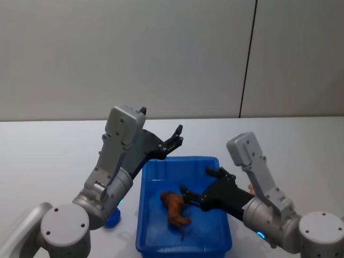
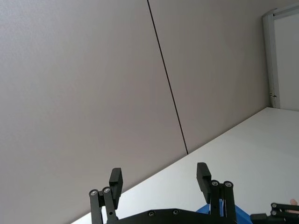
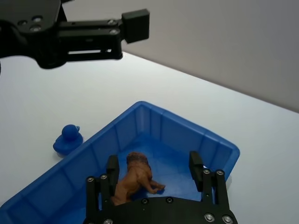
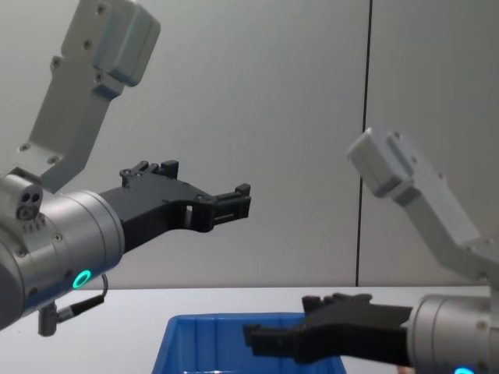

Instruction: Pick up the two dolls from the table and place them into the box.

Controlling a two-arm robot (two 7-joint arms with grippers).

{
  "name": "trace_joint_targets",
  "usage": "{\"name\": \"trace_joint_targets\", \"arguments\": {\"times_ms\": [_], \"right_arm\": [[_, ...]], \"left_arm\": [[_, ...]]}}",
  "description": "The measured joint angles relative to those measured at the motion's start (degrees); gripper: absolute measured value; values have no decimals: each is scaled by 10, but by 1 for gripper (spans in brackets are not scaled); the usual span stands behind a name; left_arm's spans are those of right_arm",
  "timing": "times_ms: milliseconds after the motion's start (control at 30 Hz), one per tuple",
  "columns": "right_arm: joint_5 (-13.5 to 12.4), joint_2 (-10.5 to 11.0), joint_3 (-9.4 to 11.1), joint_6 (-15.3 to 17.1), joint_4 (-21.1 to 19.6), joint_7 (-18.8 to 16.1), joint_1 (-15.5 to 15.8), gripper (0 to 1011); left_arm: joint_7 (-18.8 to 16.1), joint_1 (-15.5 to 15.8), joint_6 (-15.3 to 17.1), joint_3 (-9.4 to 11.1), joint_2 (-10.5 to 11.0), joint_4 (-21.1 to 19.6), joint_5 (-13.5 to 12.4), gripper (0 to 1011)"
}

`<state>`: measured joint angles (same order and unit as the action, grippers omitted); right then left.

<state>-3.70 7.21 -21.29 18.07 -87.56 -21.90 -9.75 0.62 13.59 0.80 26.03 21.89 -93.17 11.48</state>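
The blue box (image 1: 145, 185) stands on the white table (image 1: 48, 150) in front of me. A reddish-brown fuzzy doll (image 1: 174, 208) lies on the box's floor, also seen from the right wrist as the doll (image 3: 135, 176). My right gripper (image 1: 196, 181) hovers open low inside the box, beside the doll and apart from it. The left gripper (image 1: 177, 135) is raised above the box's far left corner, open and empty, as the left wrist view of that gripper (image 2: 159, 173) confirms. A sliver of pale peach (image 1: 250, 188) peeks out behind my right arm; I cannot tell if it is the second doll.
A small blue toy duck (image 3: 68, 139) sits on the table just outside the box's left wall. A grey wall with a dark vertical seam (image 1: 247, 59) rises behind the table. Bare tabletop stretches to both sides and beyond the box.
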Motion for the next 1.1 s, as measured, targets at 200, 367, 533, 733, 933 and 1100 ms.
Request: {"name": "trace_joint_targets", "arguments": {"times_ms": [200, 367, 533, 733, 933, 1100], "right_arm": [[-20, 12, 14, -14, -19, 9, 3, 1001], [-49, 34, 37, -24, -47, 24, 12, 1001], [-78, 60, 60, -26, -73, 38, 27, 1001], [-107, 88, 82, -12, -99, 49, 47, 1001], [-131, 117, 99, 19, -125, 53, 73, 1001], [-139, 132, 105, 43, -137, 52, 89, 1001]], "left_arm": [[0, 0, 0, 0, 0, 0, 0, 1004], [0, 0, 0, 0, 0, 0, 0, 1004], [0, 0, 0, 0, 0, 0, 0, 1004], [0, 0, 0, 0, 0, 0, 0, 1004], [0, 0, 0, 0, 0, 0, 0, 1004], [0, 0, 0, 0, 0, 0, 0, 1004]]}}
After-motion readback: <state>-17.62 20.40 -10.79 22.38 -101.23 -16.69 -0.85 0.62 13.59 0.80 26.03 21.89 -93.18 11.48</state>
